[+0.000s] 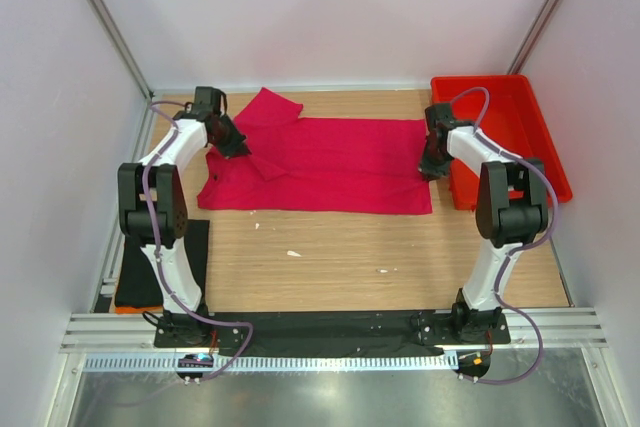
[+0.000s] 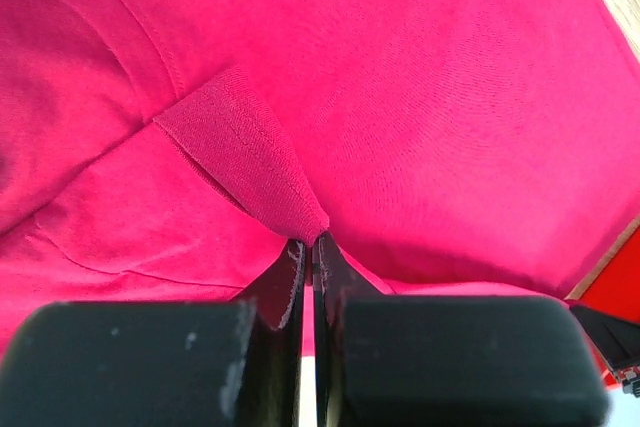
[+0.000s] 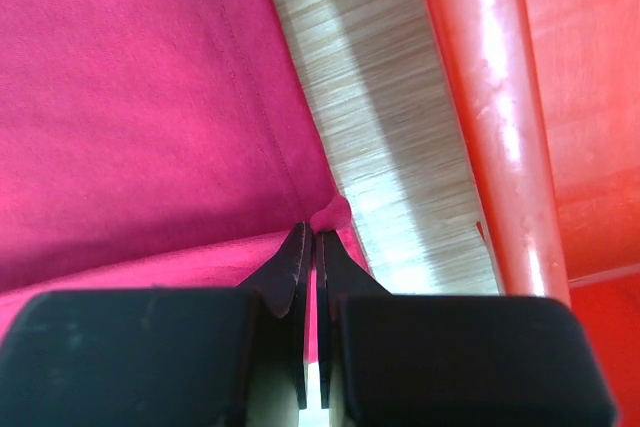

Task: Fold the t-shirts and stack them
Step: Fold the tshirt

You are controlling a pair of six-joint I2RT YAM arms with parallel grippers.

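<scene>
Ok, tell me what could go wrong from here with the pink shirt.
1. The right hand pinches only a small nub at a corner of the pink shirt; it may slip out on lifting.
2. The left hand grips a raised fold near the collar, so the cloth could bunch and fold unevenly.
3. The red tray sits close beside the right hand; a swing might bump its rim.

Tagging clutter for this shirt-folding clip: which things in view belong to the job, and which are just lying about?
Job: pink shirt, pinched by the left end effector and right end effector.
Lying about: red tray; white scraps on the table.
</scene>
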